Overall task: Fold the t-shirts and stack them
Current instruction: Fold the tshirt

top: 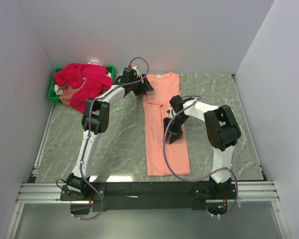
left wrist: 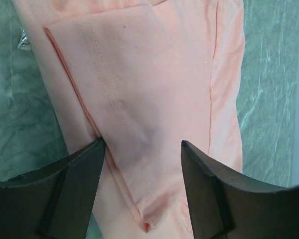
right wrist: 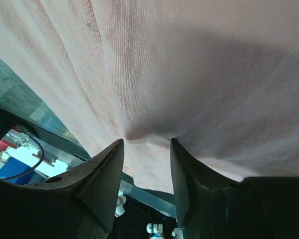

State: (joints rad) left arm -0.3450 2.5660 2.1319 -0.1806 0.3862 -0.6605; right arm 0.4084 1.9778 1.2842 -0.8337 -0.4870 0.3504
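the salmon t-shirt [top: 164, 144] lies lengthwise on the worktop [top: 119, 144], its sides folded in to make a long strip; the crimson t-shirts [top: 82, 79] are heaped on the green bin [top: 52, 92] at far left. the cloth looks thin, light and limp, likely to sag, so doubled edges or hems suit best. the left tool [left wrist: 142, 144] stands wide over a folded sleeve, gripping nothing; the right tool [right wrist: 147, 142] is part open on the shirt, pinching nothing. no label or writing is readable.

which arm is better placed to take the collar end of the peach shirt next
Left. The left gripper hangs open right at the collar end of the peach shirt; the right gripper sits mid-shirt, its fingers part open on the cloth.
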